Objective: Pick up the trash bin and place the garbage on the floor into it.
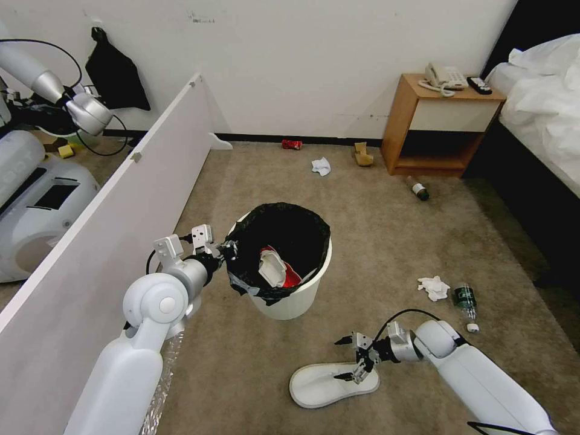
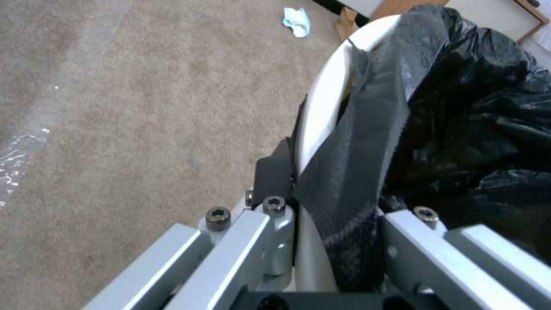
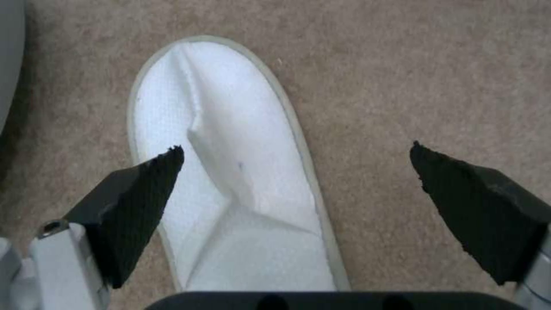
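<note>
1. Holding the trash bin (image 1: 296, 284) by its rim: left pincer (image 1: 228, 249) is pinching the white rim and the black bag (image 1: 284, 223) folded over it, at the bin's 9 o'clock side in the head view. Left wrist view shows the rim (image 2: 321, 107) wedged between the pads.
2. Bin sits mid-carpet, centre of the head view; whether it rests on the floor (image 1: 393, 241) or hangs just off it, cannot tell. Inside it already: a white slipper (image 1: 272, 269) and something red (image 1: 292, 277).
3. Right pincer (image 1: 356, 357) is spread wide, hovering over the slipper (image 1: 332, 383), which lies flat on the floor at 6 o'clock from the bin. Right wrist view: one fingertip (image 3: 143, 189) is over the slipper's upper, the other (image 3: 471, 193) is over bare carpet well past its edge.
4. Step in hand, as I judge it: grasp this slipper. To do it well, shift so both tips straddle the slipper's raised fold (image 3: 230, 172) or one edge, come down until the tips press the carpet, then close. The sole is thin and floppy, so a shallow pinch would likely slip.
5. Keep the left grip steady and the bin level so the opening is reachable for the drop.
6. Left on the floor: tissue (image 1: 434, 287) and bottle (image 1: 465, 300) at 3 o'clock; second bottle (image 1: 418, 190) at 1 o'clock; tissue (image 1: 321, 166), red can (image 1: 292, 144) and tan paper (image 1: 362, 154) at 12 o'clock by the wall.
</note>
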Available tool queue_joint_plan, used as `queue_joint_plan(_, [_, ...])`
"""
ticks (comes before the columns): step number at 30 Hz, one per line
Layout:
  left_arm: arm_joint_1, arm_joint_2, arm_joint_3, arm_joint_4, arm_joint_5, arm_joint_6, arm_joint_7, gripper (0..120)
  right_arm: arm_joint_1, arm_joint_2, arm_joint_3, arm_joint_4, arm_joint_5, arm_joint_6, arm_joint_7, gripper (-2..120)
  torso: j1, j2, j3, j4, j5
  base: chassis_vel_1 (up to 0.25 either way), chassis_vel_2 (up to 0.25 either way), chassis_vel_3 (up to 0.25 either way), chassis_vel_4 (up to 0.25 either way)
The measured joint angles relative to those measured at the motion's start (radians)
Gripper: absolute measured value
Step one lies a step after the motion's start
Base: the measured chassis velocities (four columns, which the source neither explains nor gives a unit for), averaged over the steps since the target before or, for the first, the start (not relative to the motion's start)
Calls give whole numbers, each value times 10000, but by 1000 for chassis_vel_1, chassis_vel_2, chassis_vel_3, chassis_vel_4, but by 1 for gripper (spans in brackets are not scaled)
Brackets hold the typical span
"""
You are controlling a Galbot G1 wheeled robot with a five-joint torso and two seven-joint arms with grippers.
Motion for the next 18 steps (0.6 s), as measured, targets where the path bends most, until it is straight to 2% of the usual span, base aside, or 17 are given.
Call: queue_joint_plan(18, [-144, 128, 11, 99, -138, -1, -9, 4, -477, 114, -125, -98, -125, -10, 62, 100, 0, 0, 0, 0, -1, 0, 0, 0, 0])
